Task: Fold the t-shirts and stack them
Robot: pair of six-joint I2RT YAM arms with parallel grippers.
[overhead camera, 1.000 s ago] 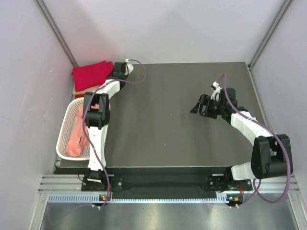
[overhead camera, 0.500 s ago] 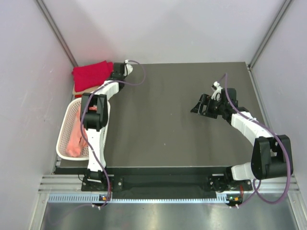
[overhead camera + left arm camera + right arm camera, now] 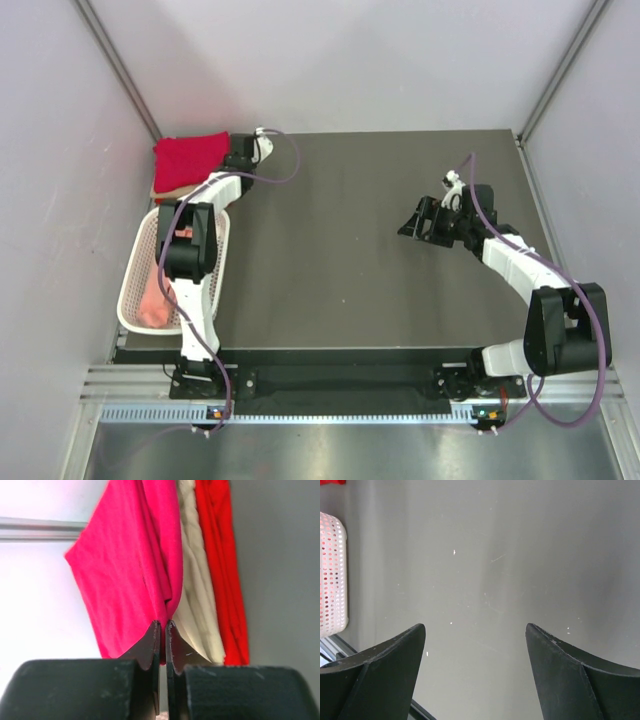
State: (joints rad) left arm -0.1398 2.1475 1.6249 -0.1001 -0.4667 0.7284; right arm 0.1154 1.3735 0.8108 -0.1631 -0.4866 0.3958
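At the far-left corner, my wrist view separates the crimson cloth t-shirt from the tan t-shirt beneath; left gripper jaws pressed together, right gripper spread wide

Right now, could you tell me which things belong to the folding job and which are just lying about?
Job: crimson t-shirt, tan t-shirt, red t-shirt, pink t-shirt.
Lying about: white mesh basket holding the pink one, dark table.

The left tool sits against the crimson t-shirt.
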